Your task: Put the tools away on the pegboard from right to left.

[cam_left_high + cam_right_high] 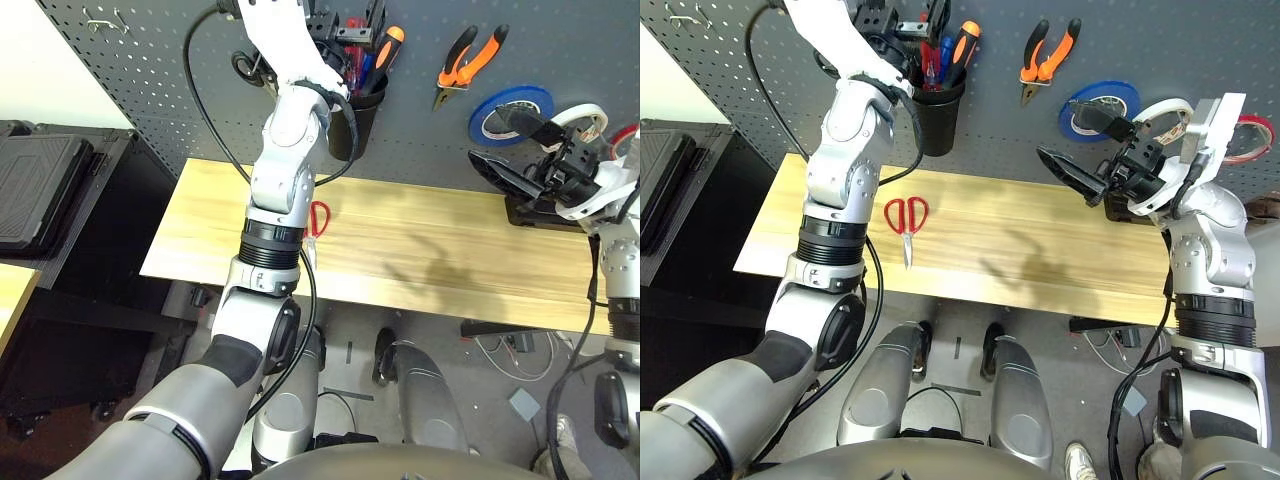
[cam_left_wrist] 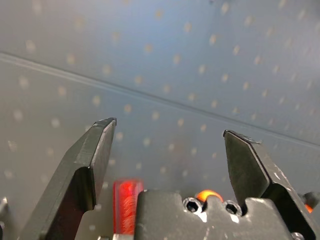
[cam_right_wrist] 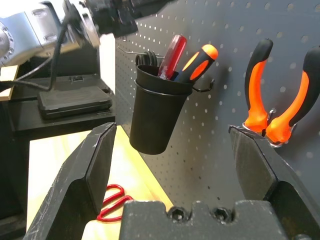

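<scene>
The red-handled scissors (image 1: 906, 220) lie flat on the counter (image 1: 1040, 250), closed, blades toward me, beside my left arm. I judge them light, stiff and slippery, best pinched across the handle loops. My left pincer (image 2: 167, 140), up by the pegboard (image 1: 1200, 50), and right pincer (image 3: 175, 160) both gape, holding nothing.

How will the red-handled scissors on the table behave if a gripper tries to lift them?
The red-handled scissors lie flat on the wooden table, so getting fingers under them looks awkward. They appear small, probably light. The thin blades may slide or pivot if nudged.
</scene>
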`<control>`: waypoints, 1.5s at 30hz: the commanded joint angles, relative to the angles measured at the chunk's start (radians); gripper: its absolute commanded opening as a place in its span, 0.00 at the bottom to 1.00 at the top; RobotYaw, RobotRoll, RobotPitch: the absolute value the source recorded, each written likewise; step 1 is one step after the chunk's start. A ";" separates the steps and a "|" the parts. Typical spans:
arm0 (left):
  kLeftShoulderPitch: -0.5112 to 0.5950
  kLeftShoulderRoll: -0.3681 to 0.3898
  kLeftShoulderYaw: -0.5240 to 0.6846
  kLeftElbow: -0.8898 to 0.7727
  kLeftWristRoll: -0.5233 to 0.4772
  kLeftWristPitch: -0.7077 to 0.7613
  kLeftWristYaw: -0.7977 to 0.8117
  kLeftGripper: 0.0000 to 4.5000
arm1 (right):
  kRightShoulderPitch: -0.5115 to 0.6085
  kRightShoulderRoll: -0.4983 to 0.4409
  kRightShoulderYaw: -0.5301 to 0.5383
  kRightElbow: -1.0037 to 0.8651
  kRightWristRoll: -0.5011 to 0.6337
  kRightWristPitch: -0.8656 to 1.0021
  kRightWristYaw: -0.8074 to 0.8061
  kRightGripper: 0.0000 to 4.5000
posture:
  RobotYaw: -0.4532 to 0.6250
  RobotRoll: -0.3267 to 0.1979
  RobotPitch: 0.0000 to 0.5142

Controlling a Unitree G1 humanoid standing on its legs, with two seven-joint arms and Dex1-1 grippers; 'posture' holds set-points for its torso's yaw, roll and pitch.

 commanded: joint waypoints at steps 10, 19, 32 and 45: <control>0.340 0.111 -0.056 -0.566 0.016 0.425 0.021 0.99 | 0.178 -0.049 0.120 -0.059 -0.078 0.082 0.034 1.00 | 0.66 0.62 0.45; 0.686 0.176 -0.141 -0.576 0.072 0.513 0.013 0.99 | 0.191 -0.028 0.263 0.050 -0.293 0.010 -0.028 1.00 | 0.69 0.62 0.49; 0.628 0.120 -0.067 -0.102 0.112 0.490 0.072 0.99 | 0.119 0.091 0.405 0.164 -0.474 0.017 -0.189 1.00 | 0.68 0.62 0.54; 0.483 0.148 -0.015 0.315 0.139 0.323 0.080 0.99 | 0.063 0.199 0.474 0.188 -0.577 0.074 -0.333 1.00 | 0.65 0.62 0.57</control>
